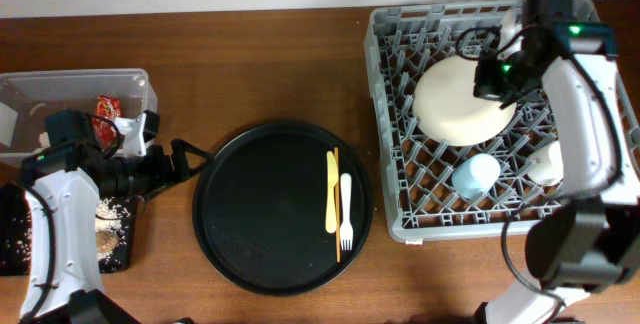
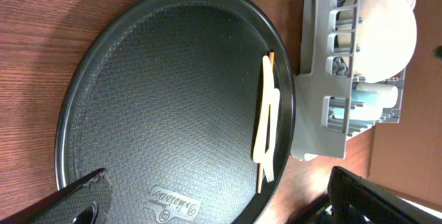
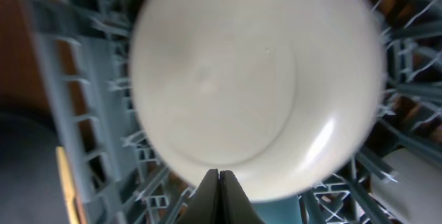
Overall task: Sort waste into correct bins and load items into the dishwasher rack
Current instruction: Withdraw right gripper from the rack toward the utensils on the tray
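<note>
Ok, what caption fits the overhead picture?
A cream plate rests in the grey rack; fork and yellow utensil lie on the round black tray.

The round black tray [image 2: 173, 99] bears an embossed script brand mark on its floor near the rim, with a small emblem beside it. The letters are too blurred to read.

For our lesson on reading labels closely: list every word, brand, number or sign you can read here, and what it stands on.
On the large round black plastic tray: an embossed cursive mark near the rim, upside down, too faint to read.
On the small red shiny wrapper in the clear plastic rectangular tub: any print is too small to read.
No other text shows.
</note>
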Controlling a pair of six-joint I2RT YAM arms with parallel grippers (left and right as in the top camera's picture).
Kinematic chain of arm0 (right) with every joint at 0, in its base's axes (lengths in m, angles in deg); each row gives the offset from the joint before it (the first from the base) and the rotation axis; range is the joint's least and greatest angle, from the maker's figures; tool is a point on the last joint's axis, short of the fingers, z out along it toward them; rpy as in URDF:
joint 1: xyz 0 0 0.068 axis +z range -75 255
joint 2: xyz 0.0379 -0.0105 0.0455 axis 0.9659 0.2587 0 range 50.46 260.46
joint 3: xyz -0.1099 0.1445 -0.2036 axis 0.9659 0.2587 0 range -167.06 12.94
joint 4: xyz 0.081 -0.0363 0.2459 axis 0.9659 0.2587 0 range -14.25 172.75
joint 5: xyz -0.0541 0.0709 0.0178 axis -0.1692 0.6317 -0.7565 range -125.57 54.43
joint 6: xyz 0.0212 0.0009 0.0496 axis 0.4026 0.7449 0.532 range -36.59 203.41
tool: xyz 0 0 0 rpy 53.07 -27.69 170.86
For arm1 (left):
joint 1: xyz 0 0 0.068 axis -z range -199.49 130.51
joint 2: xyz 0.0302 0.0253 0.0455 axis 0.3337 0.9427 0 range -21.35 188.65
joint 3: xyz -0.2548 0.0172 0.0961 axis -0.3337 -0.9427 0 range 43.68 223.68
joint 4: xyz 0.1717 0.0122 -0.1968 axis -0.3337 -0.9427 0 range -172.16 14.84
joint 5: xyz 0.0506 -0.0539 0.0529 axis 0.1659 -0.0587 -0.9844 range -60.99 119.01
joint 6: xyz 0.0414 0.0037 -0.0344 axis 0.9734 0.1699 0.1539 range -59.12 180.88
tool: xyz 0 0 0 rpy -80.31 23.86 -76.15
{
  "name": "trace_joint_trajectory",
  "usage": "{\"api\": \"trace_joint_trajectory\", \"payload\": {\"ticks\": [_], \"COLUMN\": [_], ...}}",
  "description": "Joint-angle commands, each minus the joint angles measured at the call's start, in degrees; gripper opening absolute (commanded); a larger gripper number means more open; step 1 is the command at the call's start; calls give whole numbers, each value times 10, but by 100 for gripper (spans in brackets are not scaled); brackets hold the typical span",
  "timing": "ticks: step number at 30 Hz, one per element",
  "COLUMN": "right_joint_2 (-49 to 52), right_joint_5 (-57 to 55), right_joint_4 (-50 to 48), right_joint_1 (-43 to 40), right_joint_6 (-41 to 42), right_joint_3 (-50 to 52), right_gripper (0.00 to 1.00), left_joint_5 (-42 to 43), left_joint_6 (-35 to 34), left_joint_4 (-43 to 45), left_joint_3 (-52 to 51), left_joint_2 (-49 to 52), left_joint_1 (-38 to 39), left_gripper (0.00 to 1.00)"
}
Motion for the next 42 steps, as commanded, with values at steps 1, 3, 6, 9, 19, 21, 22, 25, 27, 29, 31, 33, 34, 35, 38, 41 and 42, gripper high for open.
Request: {"api": "trace_joint_trajectory", "payload": {"ticks": [1, 3, 6, 9, 19, 21, 22, 25, 27, 29, 31, 33, 34, 35, 38, 41, 42], "right_joint_2": [37, 42, 42, 42, 42, 41, 41, 39, 25, 10, 2, 2, 2, 2, 2, 3, 3], "right_joint_5": [-35, -63, -90, -92, -134, -135, -135, -104, -14, 66, 155, 166, 165, 166, 146, 117, 75], "right_joint_4": [-7, -6, -4, 1, 26, 26, 28, 26, 28, 34, 53, 98, 114, 125, 140, 139, 136], "right_joint_1": [2, 2, 2, 2, 2, 2, 2, 2, 2, 2, 12, 44, 67, 88, 197, 271, 305], "right_joint_6": [-5, -5, 15, 17, 52, 51, 51, 43, 9, 9, 7, 2, -8, -8, -5, 48, 92], "right_joint_3": [17, 20, 20, 21, 26, 26, 26, 4, -35, -62, -64, -63, -63, -63, -61, -48, -36], "right_gripper": [4, 4, 4, 4, 4, 4, 4, 4, 4, 4, 4, 4, 6, 7, 4, 4, 4], "left_joint_5": [4, 4, 4, 4, 4, 4, 4, 4, 4, 4, 4, 4, 4, 4, 4, 4, 4], "left_joint_6": [2, 2, 2, 2, 2, 2, 2, 2, 2, 2, 2, 2, 2, 2, 2, 2, 2], "left_joint_4": [-1, -1, -1, -1, -1, -1, -1, -1, -1, 0, -1, -1, -1, -1, -1, -1, -1], "left_joint_3": [7, 7, 7, 7, 7, 7, 7, 7, 7, 7, 7, 7, 7, 7, 7, 7, 7], "left_joint_2": [2, 2, 2, 2, 2, 2, 2, 2, 2, 2, 2, 2, 2, 2, 2, 2, 2], "left_joint_1": [-3, -3, -3, -3, -3, -3, -3, -3, -3, -3, -3, -3, -3, -3, -3, -3, -3], "left_gripper": [99, 100, 99, 99, 99, 99, 99, 99, 100, 99, 99, 99, 99, 100, 99, 100, 99]}}
